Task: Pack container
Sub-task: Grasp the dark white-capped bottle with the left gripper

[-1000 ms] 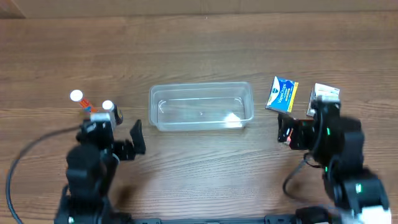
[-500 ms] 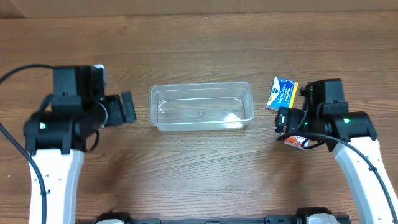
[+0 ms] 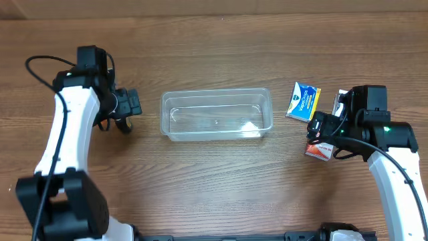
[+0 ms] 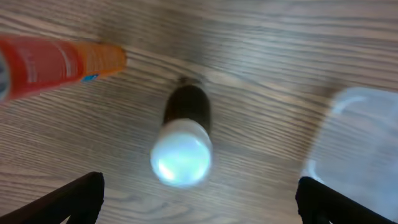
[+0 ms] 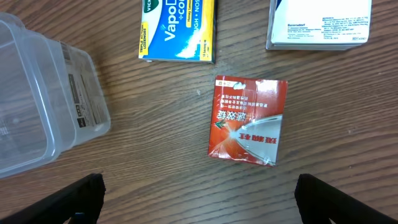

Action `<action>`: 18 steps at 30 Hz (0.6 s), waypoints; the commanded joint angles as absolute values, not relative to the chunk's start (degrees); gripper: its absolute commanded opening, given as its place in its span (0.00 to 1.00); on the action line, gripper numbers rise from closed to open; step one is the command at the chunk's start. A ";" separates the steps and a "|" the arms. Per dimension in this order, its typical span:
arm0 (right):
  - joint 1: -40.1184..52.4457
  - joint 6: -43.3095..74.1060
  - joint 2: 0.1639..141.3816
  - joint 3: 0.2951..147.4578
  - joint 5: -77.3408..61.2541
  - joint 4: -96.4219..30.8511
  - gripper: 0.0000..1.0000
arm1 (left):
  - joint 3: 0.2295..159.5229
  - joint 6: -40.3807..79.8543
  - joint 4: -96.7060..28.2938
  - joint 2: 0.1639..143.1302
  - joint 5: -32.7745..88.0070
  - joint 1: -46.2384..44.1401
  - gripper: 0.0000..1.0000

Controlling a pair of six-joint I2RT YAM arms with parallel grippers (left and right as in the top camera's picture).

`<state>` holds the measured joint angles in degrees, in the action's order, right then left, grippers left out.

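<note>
The clear plastic container (image 3: pixel 215 134) stands empty at the table's middle. My left gripper (image 3: pixel 124 111) is open, left of the container. In the left wrist view it (image 4: pixel 199 208) hangs above an upright dark bottle with a white cap (image 4: pixel 181 149), with an orange tube (image 4: pixel 56 59) standing at the left and the container's corner (image 4: pixel 354 143) at the right. My right gripper (image 3: pixel 318 132) is open, right of the container. In the right wrist view it (image 5: pixel 199 199) hangs above a red packet (image 5: pixel 247 120), empty.
A blue-and-yellow VapoDrops box (image 3: pixel 303 101) (image 5: pixel 177 28) and a white box (image 5: pixel 320 23) lie behind the red packet (image 3: pixel 319 151). The container's end wall (image 5: pixel 43 106) shows left in the right wrist view. The left arm hides the bottle and tube from overhead.
The left arm has swung up and back to the far left over the bottle and tube. The right arm has shifted right, uncovering the red packet. Both grippers stay open.
</note>
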<state>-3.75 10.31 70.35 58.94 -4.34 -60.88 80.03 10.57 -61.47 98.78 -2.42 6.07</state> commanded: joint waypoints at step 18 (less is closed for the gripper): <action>-3.95 10.50 69.63 60.40 -4.82 -60.10 1.00 | 81.01 10.31 -56.71 104.90 -7.03 6.39 0.29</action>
